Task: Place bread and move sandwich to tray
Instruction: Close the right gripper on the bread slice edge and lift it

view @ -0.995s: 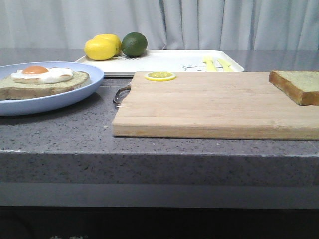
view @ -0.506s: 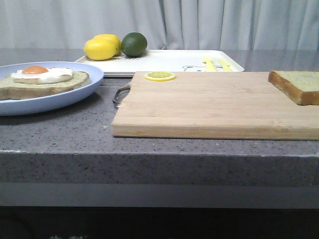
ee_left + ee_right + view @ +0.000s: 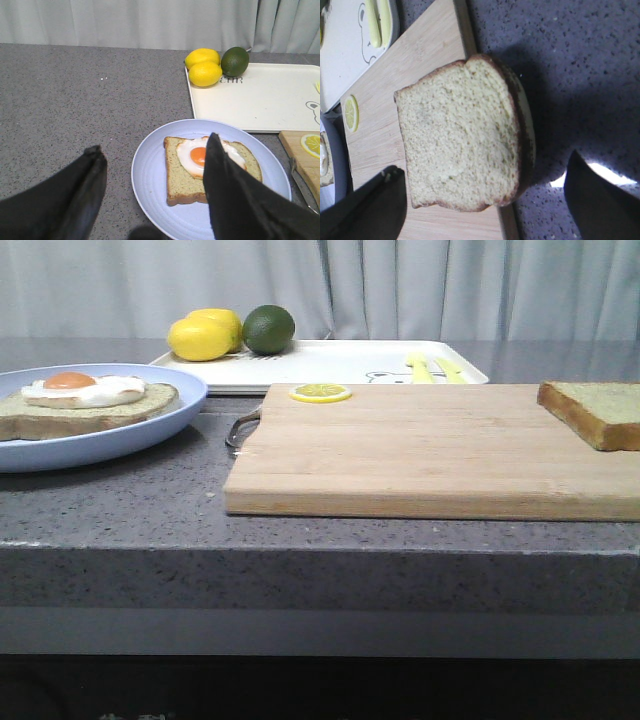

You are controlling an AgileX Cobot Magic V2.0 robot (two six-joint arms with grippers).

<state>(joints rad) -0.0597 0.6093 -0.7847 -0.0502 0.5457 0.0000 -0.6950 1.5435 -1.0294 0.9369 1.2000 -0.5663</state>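
The bread (image 3: pixel 600 412) lies on the far right end of the wooden cutting board (image 3: pixel 420 450), overhanging its edge. In the right wrist view the bread (image 3: pixel 460 135) fills the middle, and my right gripper (image 3: pixel 483 164) hangs open above it, one finger on each side, holding nothing. The sandwich (image 3: pixel 90 400), bread topped with a fried egg, sits on the light-blue plate (image 3: pixel 150 425) at the left. In the left wrist view my left gripper (image 3: pixel 154 143) is open above the plate (image 3: pixel 150 170), one finger in front of the sandwich (image 3: pixel 180 170). The white tray (image 3: pixel 340 362) stands behind the board. Neither gripper shows in the front view.
Two lemons (image 3: pixel 205 335) and a lime (image 3: pixel 269 328) rest on the tray's back left corner. Yellow cutlery (image 3: pixel 432 368) lies on its right part. A lemon slice (image 3: pixel 321 392) lies on the board's far left corner. A metal handle (image 3: pixel 240 428) sticks out of the board's left end.
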